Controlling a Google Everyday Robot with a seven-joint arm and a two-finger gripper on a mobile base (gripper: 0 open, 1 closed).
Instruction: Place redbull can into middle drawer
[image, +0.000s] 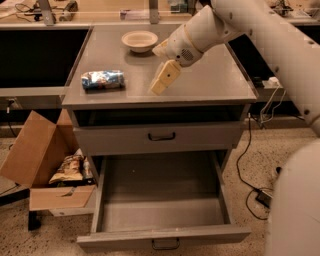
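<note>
Two drawers: the cabinet under the bench has an upper drawer front with a black handle, which is pushed in. Below it the middle drawer is pulled far out toward the camera.
Middle drawer: its grey tray is open to view, and a small dark handle sits on its front panel.
Redbull can: the redbull can lies on its side on the bench, near the left edge and toward the front-left corner. Its long axis runs along the front edge. It is outside the drawer.
Tool: the tool is over the middle of the bench, close to the front edge, and slants down and to the left. Its beige fingers are fully open with nothing between them. Whether the tip touches the bench surface cannot be told.
Tool and can: they are apart, the can to the left of the tool with bare bench between them.
Arm: the white arm comes in from the upper right, crosses the back-right corner of the bench and ends at the tool.
Bowl: a beige round bowl stands upright near the back edge, left of centre and behind the tool.
Floor, left: an open cardboard box sits beside the cabinet, with snack bags inside it.
Floor, right: dark cables trail down beside the cabinet.
</note>
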